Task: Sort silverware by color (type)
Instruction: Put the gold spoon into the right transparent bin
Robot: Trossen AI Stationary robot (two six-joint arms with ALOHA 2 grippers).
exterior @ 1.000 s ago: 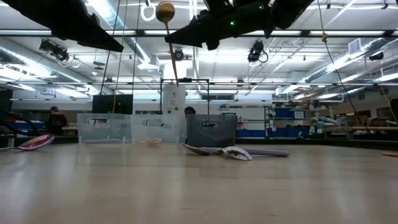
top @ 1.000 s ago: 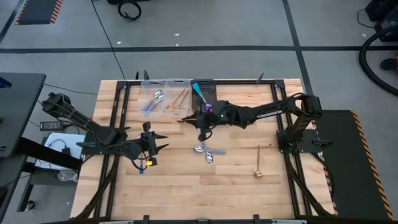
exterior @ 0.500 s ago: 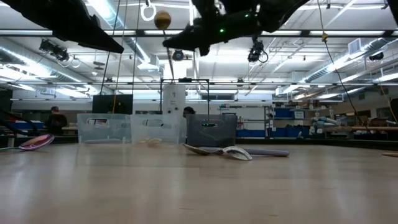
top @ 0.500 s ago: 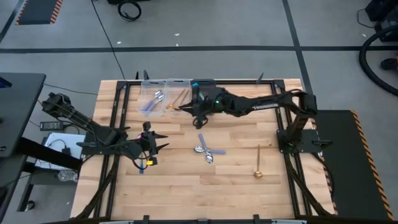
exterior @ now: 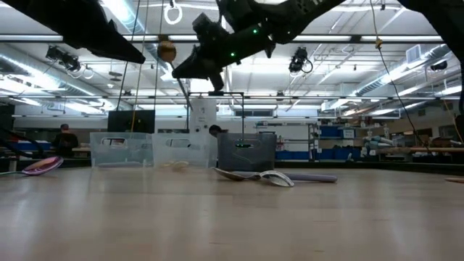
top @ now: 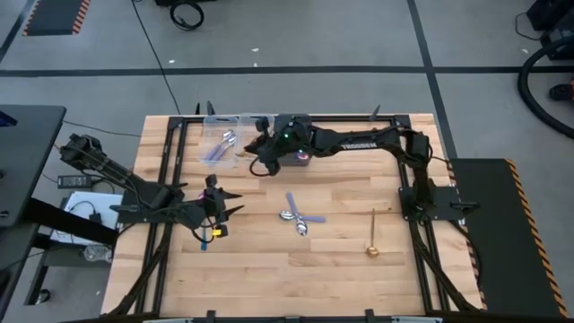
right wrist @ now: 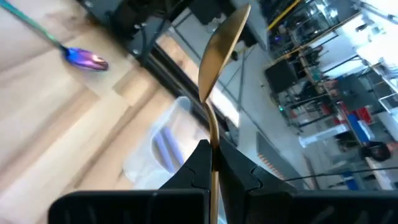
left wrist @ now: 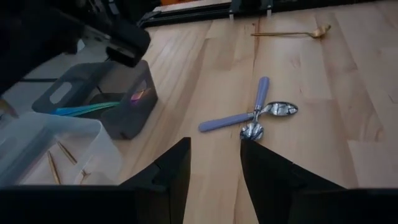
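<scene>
Right gripper (right wrist: 211, 163) pinching gold spoon (right wrist: 219, 56) above bins, hidden overhead, left gripper (left wrist: 214, 163) waiting empty, parted

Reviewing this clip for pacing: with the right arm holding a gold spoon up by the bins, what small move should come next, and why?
Probably lower and release. The right gripper is shut on the gold spoon, held high in the low view, above the row of bins, roughly over the clear middle bin that already holds gold spoons. Easing down first would keep the spoon from bouncing out.
</scene>
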